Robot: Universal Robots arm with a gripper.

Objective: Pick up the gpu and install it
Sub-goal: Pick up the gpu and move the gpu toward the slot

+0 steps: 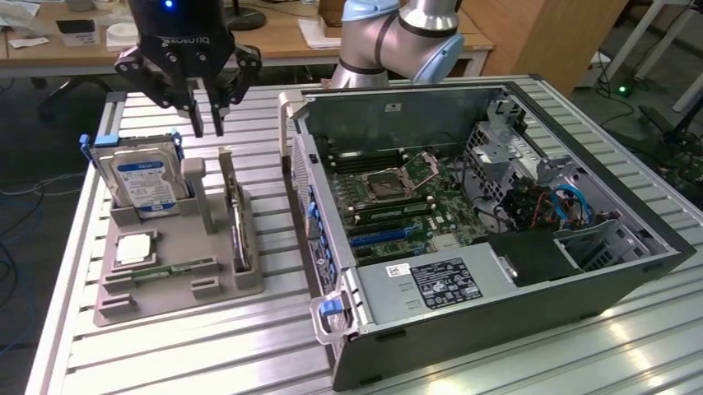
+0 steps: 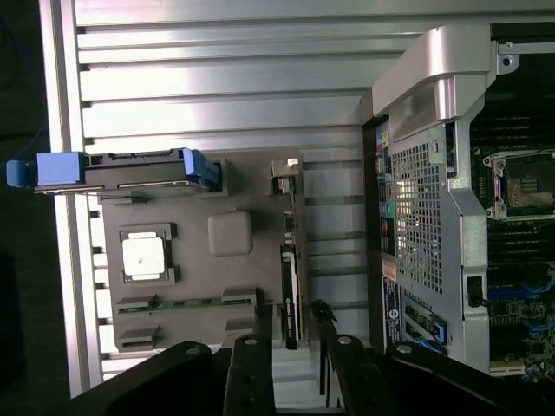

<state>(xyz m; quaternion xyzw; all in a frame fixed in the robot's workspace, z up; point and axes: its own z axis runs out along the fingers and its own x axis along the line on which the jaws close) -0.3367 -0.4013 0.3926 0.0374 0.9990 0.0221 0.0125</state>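
the slatted aluminium table [image 1: 165, 350] carries all parts. the open computer case [image 1: 571, 284] lies at the exterior view's right, motherboard exposed. the grey holder [image 1: 165, 292] sits just beside it. the gripper [image 1: 209, 130] hangs above the gpu, fingers slightly apart, clamped on nothing. the hard drive [image 1: 143, 177] stands upright in the holder. the gpu [image 1: 236, 226] stands on edge in the slot nearest the case, untouched. the processor chip [image 1: 134, 248] lies flat and the memory stick [image 1: 176, 267] stands on edge.
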